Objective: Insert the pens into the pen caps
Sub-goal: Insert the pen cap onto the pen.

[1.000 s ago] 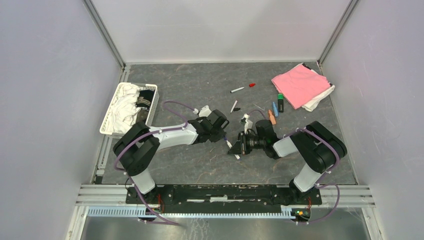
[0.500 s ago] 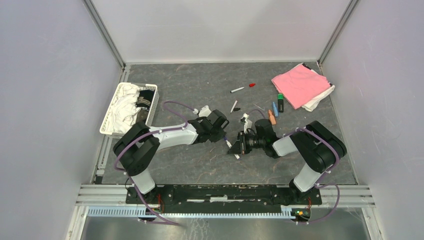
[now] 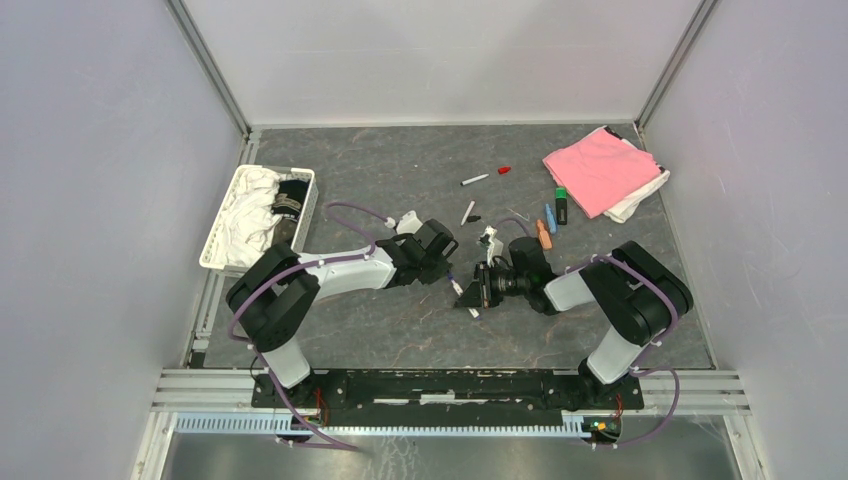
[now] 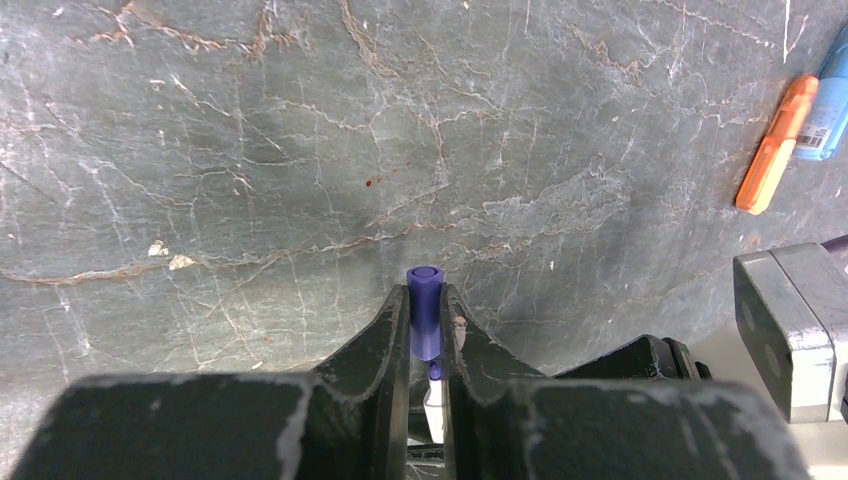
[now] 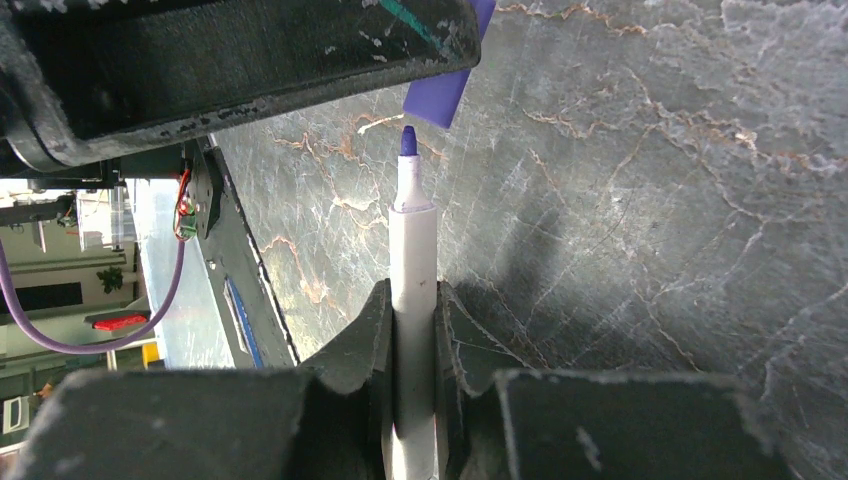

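My left gripper (image 4: 427, 318) is shut on a blue-purple pen cap (image 4: 424, 310). My right gripper (image 5: 412, 305) is shut on a white-barrelled pen (image 5: 411, 260) with a purple tip. The tip sits just short of the cap's mouth (image 5: 450, 85). In the top view the two grippers meet at the table's middle, left (image 3: 447, 265) facing right (image 3: 468, 290). Two white pens (image 3: 474, 180) (image 3: 467, 212), a red cap (image 3: 504, 170), a black cap (image 3: 474, 218), an orange marker (image 3: 543, 235), a blue marker (image 3: 550, 218) and a black-and-green marker (image 3: 561, 205) lie behind them.
A white basket (image 3: 224, 215) with cloths stands at the left. A pink cloth (image 3: 598, 168) on a white one lies at the back right. The orange marker (image 4: 775, 158) and blue marker (image 4: 828, 100) show in the left wrist view.
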Robot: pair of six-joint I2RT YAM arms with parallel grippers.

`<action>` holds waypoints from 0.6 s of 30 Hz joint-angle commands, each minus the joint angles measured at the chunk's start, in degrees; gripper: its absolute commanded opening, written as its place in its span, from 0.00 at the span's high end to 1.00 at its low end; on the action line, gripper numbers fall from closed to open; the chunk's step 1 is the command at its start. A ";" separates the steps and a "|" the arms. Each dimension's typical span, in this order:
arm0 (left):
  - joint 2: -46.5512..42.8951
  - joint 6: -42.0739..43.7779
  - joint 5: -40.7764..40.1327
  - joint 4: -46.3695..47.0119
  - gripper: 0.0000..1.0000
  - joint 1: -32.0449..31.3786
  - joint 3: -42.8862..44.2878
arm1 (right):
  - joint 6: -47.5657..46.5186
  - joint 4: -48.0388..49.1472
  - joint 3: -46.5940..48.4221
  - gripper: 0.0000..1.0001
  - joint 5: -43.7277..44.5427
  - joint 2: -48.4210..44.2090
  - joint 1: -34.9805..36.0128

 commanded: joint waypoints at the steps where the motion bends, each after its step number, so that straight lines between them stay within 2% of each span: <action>1: -0.93 -2.55 -2.54 -0.39 0.98 -0.34 0.47 | -1.80 -2.89 0.90 1.00 2.52 1.12 0.33; 18: -1.67 -2.50 -2.38 -0.45 0.98 -0.69 0.37 | -2.85 -6.66 2.40 1.00 4.45 1.49 0.25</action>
